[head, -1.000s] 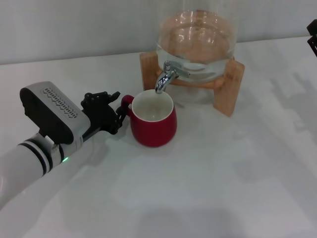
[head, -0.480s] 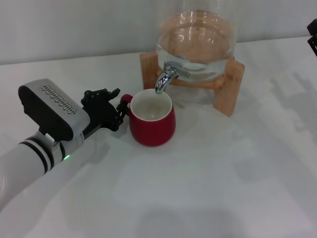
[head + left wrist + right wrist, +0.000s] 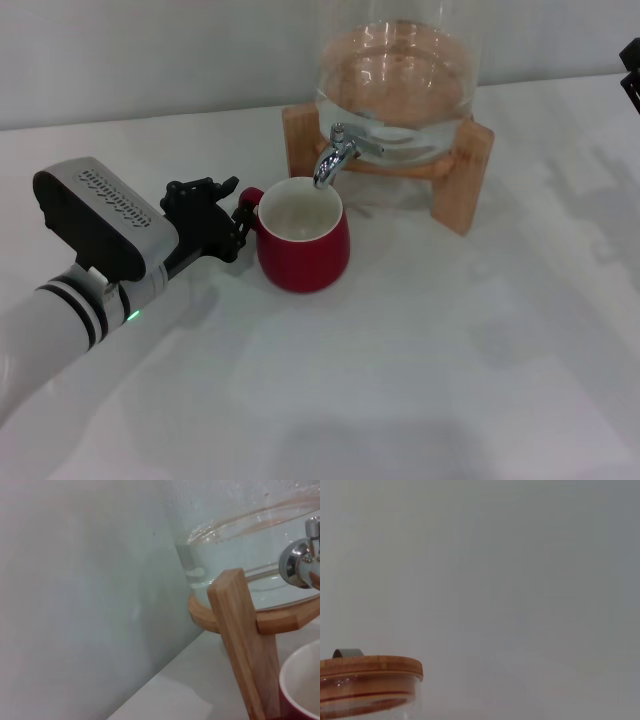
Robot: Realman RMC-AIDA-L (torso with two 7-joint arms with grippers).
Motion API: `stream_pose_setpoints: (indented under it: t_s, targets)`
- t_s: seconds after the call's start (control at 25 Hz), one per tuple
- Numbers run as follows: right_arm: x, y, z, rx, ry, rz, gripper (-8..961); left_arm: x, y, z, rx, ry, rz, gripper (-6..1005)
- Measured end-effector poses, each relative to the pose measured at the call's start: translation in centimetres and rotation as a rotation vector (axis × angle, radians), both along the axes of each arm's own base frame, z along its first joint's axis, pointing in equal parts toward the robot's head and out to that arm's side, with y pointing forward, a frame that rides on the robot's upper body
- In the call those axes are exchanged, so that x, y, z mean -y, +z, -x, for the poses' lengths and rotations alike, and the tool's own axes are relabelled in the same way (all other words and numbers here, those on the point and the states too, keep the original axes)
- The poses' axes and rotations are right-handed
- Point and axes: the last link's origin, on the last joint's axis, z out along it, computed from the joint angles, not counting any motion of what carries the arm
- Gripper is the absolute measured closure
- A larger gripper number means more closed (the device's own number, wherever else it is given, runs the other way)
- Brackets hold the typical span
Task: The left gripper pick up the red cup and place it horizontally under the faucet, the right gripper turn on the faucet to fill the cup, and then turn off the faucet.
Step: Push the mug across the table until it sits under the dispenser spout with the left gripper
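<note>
The red cup (image 3: 303, 247) stands upright on the white table with its white inside showing, and its rim (image 3: 299, 686) is also in the left wrist view. My left gripper (image 3: 238, 222) is shut on the cup's red loop handle, to the cup's left. The chrome faucet (image 3: 335, 152) (image 3: 301, 563) hangs from the glass jar, its spout tip over the far right part of the cup's mouth. No water runs. Only a black sliver of my right gripper (image 3: 631, 68) shows at the far right edge, well away from the faucet.
The glass jar (image 3: 398, 80) holds water and rests on a wooden stand (image 3: 462, 175) (image 3: 243, 639) at the back of the table. Its wooden lid (image 3: 370, 667) shows in the right wrist view. A pale wall runs behind. Bare table (image 3: 420, 380) stretches in front and to the right.
My left gripper has drawn slightly to the left, and the red cup has slid a little left with it. The faucet and jar are unmoved.
</note>
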Motion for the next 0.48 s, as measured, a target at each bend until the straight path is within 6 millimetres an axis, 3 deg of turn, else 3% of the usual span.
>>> stream_pose_setpoints:
  t_s: [0.48]
  targets:
    - [-0.28, 0.0, 0.32, 0.0, 0.012, 0.0, 230, 0.22, -0.22, 0.07, -0.013, -0.009, 0.014, 715]
